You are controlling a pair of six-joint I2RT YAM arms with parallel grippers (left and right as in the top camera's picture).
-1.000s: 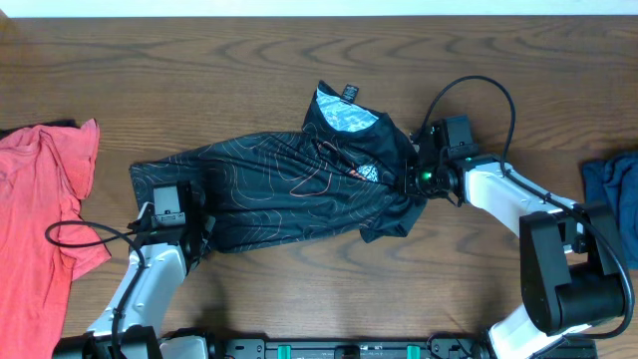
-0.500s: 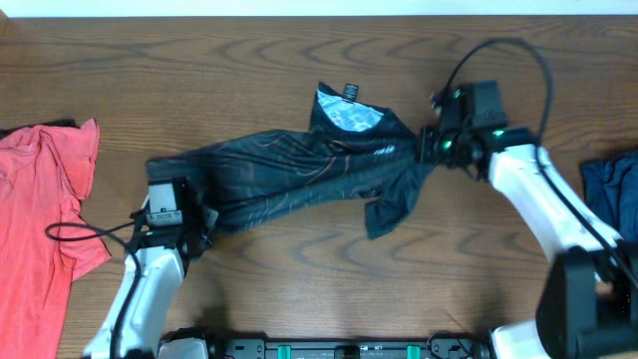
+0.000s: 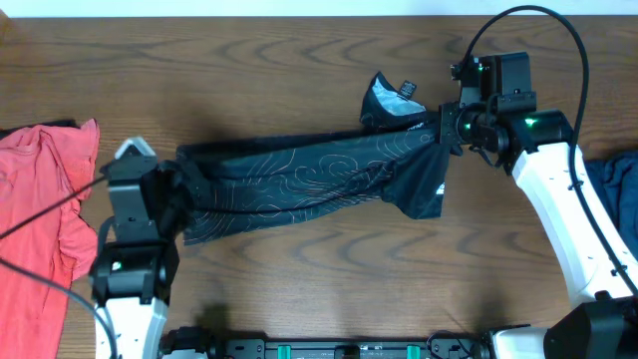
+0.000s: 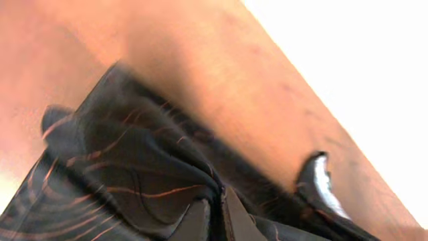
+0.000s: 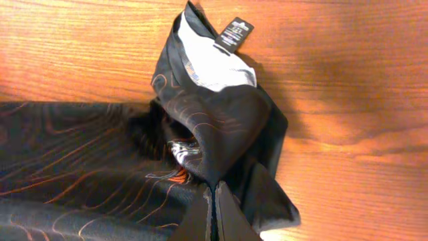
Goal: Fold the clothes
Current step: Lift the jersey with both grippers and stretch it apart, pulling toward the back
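Observation:
The black jersey (image 3: 309, 175) with thin orange contour lines hangs stretched between both grippers above the table. Its pale grey inner collar (image 3: 384, 101) with a black tag sticks up near the right end. My left gripper (image 3: 179, 189) is shut on the jersey's left end; its wrist view shows the fingers (image 4: 217, 217) pinching black cloth (image 4: 134, 174). My right gripper (image 3: 446, 135) is shut on the jersey's right end near the collar; its wrist view shows the fingers (image 5: 214, 211) closed on cloth (image 5: 87, 154) below the collar (image 5: 210, 63).
A red shirt (image 3: 40, 199) lies at the table's left edge. A blue garment (image 3: 616, 179) lies at the right edge. The wooden table (image 3: 299, 269) runs under the jersey.
Both arms have risen and moved apart. The jersey went from lying bunched on the table to hanging stretched between the grippers, and its collar end shifted right.

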